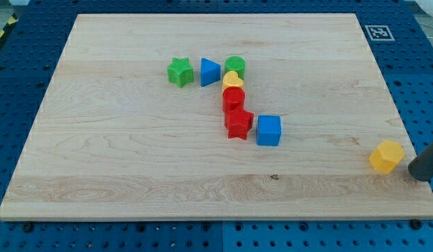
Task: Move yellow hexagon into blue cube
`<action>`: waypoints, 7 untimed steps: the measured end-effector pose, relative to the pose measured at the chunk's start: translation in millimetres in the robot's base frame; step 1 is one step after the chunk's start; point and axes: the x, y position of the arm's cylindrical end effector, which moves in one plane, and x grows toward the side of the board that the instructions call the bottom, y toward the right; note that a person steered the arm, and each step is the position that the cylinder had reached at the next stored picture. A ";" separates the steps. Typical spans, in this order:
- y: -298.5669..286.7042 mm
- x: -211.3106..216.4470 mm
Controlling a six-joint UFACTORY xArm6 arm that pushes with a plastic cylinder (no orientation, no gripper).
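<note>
The yellow hexagon [387, 155] lies near the board's right edge, low in the view. The blue cube [268, 130] stands near the middle of the board, well to the hexagon's left. My rod enters from the view's right edge; my tip [417, 171] rests just to the right of the yellow hexagon and slightly below it, close to it, with contact unclear.
A red star [238, 124] touches the blue cube's left side. Above it stand a red block [233, 99], a yellow heart [233, 80] and a green cylinder [236, 66]. A blue triangle [209, 73] and a green star [180, 71] sit further left. The wooden board [132, 161] ends just right of the hexagon.
</note>
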 end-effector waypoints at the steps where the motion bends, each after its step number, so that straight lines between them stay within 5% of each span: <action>1: -31.0 -9.5; 7: -33.7 -51.7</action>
